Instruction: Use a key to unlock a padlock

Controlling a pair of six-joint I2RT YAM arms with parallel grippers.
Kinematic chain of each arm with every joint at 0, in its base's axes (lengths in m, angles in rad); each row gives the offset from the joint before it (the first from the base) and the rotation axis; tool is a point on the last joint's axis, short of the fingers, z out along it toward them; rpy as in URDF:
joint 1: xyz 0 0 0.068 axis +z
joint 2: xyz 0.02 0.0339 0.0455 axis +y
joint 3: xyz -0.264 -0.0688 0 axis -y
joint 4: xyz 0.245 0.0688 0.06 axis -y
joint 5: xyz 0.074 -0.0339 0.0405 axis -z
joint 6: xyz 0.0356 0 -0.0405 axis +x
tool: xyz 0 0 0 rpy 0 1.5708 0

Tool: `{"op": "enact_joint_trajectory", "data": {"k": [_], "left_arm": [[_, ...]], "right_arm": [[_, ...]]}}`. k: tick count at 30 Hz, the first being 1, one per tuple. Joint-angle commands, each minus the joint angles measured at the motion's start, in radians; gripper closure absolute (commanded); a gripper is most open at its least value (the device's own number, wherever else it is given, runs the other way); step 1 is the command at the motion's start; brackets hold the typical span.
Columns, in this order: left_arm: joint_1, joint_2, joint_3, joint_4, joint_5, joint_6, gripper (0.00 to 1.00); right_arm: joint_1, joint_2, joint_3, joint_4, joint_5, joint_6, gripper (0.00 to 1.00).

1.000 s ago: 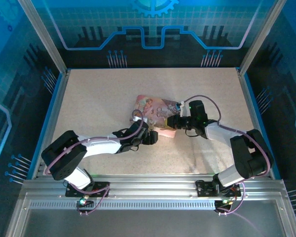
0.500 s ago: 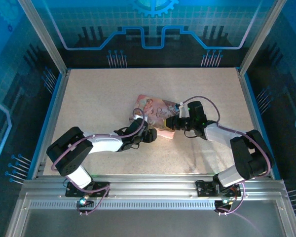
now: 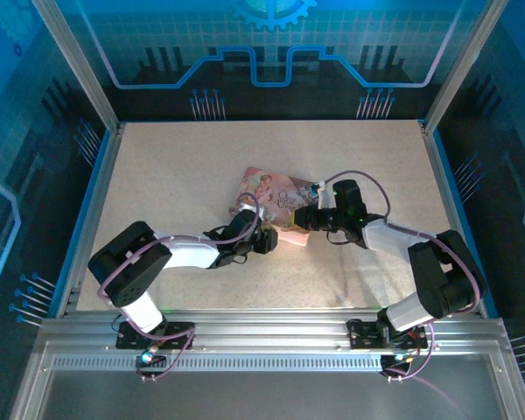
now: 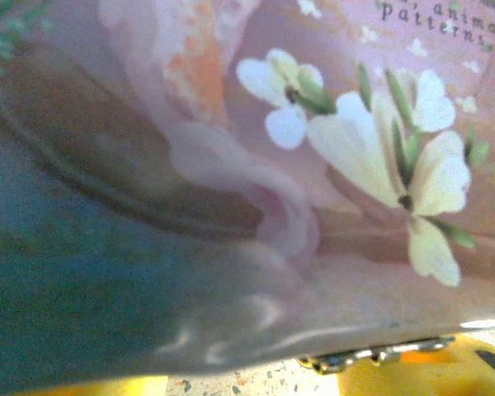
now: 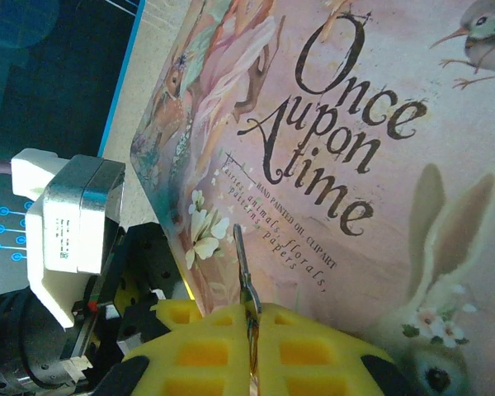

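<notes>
Pincers meet from both sides at a flat pink picture tin [image 3: 271,192] lying near the middle of the worktop [image 3: 175,175].

The right pincer [image 3: 301,219] reaches in from the right-edge side. In its wrist view its yellow pads [image 5: 313,346] are pressed together on the key [image 5: 242,264]. The key's thin silvery blade sticks out past the fingertips and lies against the printed lid, beside the small flowers and just under the words "Once upon a time".

The left pincer [image 3: 269,238] comes in low from the left-edge side, at the tin's near edge. In its wrist view the lid's white flowers [image 4: 396,173] sit very close to the lens. The two yellow pads [image 4: 99,386] show at the bottom corners, standing apart with bare speckled worktop between them. Nothing is seen clamped between them.

A small silvery fitting [image 4: 371,356] juts from under the tin's lower edge, touching or just over the pad at the lower right of that view. Whether it belongs to the padlock cannot be told, and the padlock's brass body cannot be picked out with certainty in any view.
</notes>
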Motion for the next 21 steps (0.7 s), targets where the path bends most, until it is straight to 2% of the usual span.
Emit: {"op": "enact_joint_trajectory", "data": {"k": [1, 9, 21], "left_arm": [[0.008, 0.016, 0.004, 0.077, 0.026, 0.033, 0.50], [0.008, 0.032, 0.020, 0.084, 0.051, 0.022, 0.54], [0.006, 0.049, 0.026, 0.089, 0.026, -0.019, 0.62]], "right_arm": [[0.022, 0.039, -0.058, -0.152, 0.034, 0.015, 0.91], [0.026, 0.043, -0.058, -0.148, 0.036, 0.016, 0.91], [0.032, 0.048, -0.056, -0.143, 0.036, 0.022, 0.91]]}}
